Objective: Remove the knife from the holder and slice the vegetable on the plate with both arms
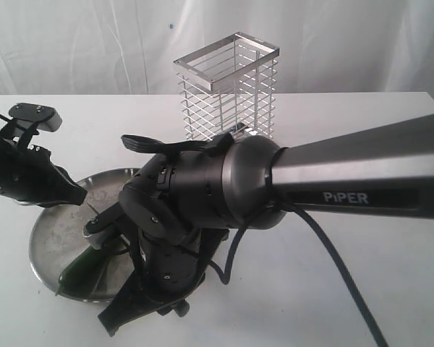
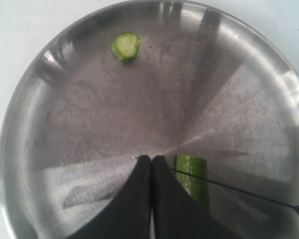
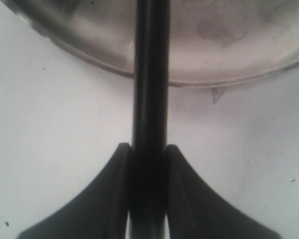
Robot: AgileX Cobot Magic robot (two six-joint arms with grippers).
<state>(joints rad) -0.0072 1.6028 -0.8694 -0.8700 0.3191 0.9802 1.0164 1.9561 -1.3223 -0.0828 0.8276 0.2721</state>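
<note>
Knife (image 3: pixel 148 74) gripped in right jaws, blade across vegetable (image 2: pixel 193 177) | left jaws shut beside it, plate (image 2: pixel 50 99) toward desk's front-left corner (slice (image 2: pixel 125 46) already off) | advice — press straight down, no twisting.

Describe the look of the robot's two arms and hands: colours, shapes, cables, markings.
The right arm has bulky black rounded joints, a silver-grey link printed "PiPER" and a loose black cable. The left arm is black too. The left hand and right hand have black tapering fingers.

Black knife (image 3: pixel 149 74) in the tool (image 3: pixel 148 149), steel plate (image 3: pixel 239 50) beyond.
</note>
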